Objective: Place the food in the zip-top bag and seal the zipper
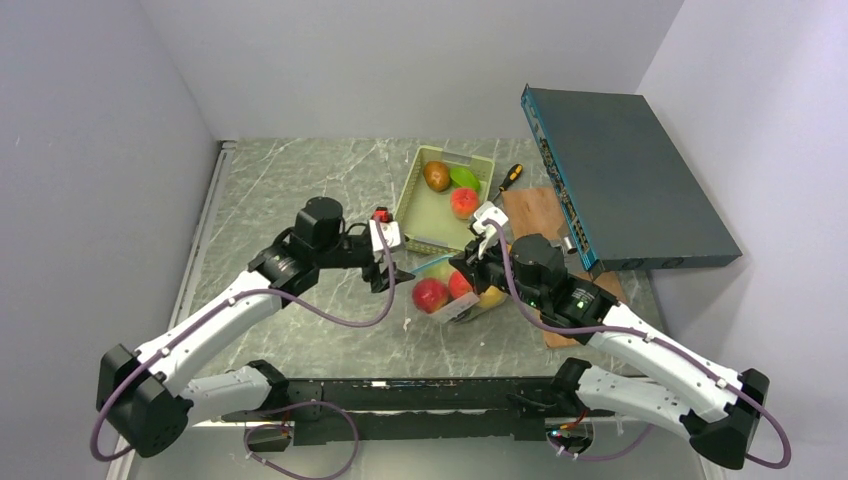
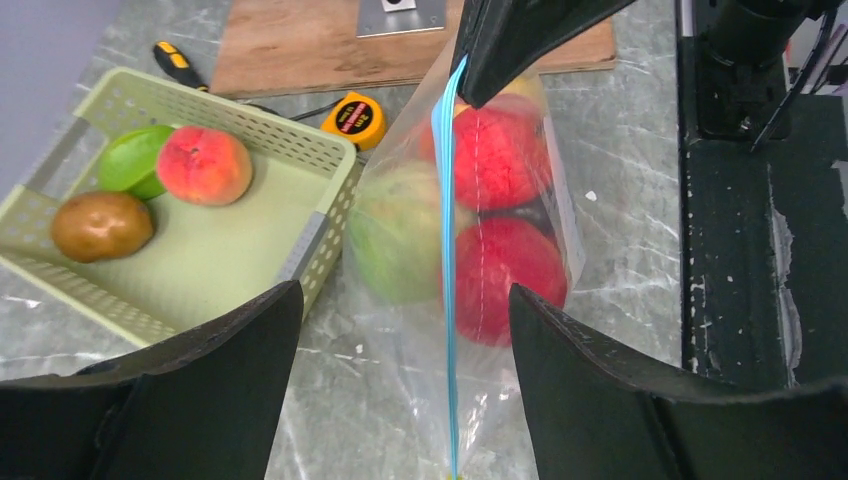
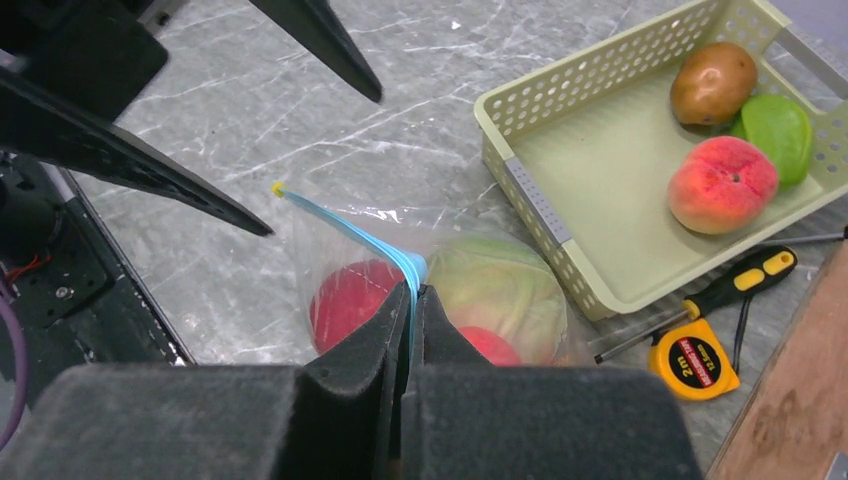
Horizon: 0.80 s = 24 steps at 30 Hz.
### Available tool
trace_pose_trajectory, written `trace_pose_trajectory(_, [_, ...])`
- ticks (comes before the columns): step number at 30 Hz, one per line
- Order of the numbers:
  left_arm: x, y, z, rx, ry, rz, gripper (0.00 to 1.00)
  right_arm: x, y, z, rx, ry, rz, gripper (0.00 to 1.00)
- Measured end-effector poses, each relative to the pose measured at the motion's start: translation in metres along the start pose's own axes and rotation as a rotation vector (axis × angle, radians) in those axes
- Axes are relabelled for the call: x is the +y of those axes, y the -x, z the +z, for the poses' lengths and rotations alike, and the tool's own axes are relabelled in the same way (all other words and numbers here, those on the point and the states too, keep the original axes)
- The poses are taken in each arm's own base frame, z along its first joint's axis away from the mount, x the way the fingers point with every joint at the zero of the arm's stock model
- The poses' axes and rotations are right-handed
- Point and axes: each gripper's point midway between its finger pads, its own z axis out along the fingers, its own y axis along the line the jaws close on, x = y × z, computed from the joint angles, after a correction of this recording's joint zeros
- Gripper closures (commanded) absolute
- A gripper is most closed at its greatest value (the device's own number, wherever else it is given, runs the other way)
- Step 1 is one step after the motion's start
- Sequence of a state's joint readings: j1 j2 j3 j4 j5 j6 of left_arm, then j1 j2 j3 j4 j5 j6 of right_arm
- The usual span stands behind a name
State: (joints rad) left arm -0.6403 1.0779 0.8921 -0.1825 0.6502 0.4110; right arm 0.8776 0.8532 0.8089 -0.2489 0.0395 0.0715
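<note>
Pinching the light blue zipper at one end, the right tool was clamped tight on the strip and held the mouth of the zip-top bag up off the tabletop. The left tool hung at about 9 o'clock of the bag in the top view. Its fingers were spread wide apart and held nothing, and the zipper ran straight down between them. Inside the bag lay red fruits, a pale green piece and something yellow behind them. At 12 o'clock of the bag, the pale green basket held a peach, a brown piece and a green one, so by my reading not all the food was bagged. A yellow tape measure sat just beside the basket's corner. The step in hand looked like sealing, with one end of the strip pinned and the other tool lined up over it. The next move would probably call for the left tool to close on the zipper near its free end and run toward the right tool, pressing evenly so the tracks mate. Whether the strip was already partly shut, I could not tell.
</note>
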Motion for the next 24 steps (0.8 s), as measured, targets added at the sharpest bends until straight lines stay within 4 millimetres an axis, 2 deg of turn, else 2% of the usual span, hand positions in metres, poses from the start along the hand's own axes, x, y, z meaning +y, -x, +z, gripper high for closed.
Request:
trace_pose_trajectory(7, [-0.019,-0.008,0.031,0.065,-0.13,-0.061,0.48,0.008,0.002,0.004,0.0,0.034,-0.004,1.0])
trace_pose_trajectory(11, [-0.029,-0.018,0.041,0.117,-0.167,-0.078,0.78,0.012,0.002,0.004,0.002,0.05,-0.006,1.0])
trace_pose_trajectory(14, [-0.026,-0.024,0.042,0.153,-0.157,-0.076,0.98,0.014,0.0,0.005,0.01,0.063,-0.009,1.0])
trace_pose_trajectory(16, [-0.023,-0.026,0.041,0.172,-0.141,-0.069,1.0,0.015,-0.001,0.007,0.017,0.066,-0.013,0.97])
trace_pose_trajectory(23, [-0.009,-0.032,0.028,0.217,-0.045,0.013,1.0,0.013,0.009,0.011,0.01,0.054,-0.021,0.36])
trace_pose_trajectory(24, [-0.008,-0.033,0.023,0.222,-0.026,0.029,1.0,0.012,0.011,0.011,0.005,0.044,-0.012,0.23])
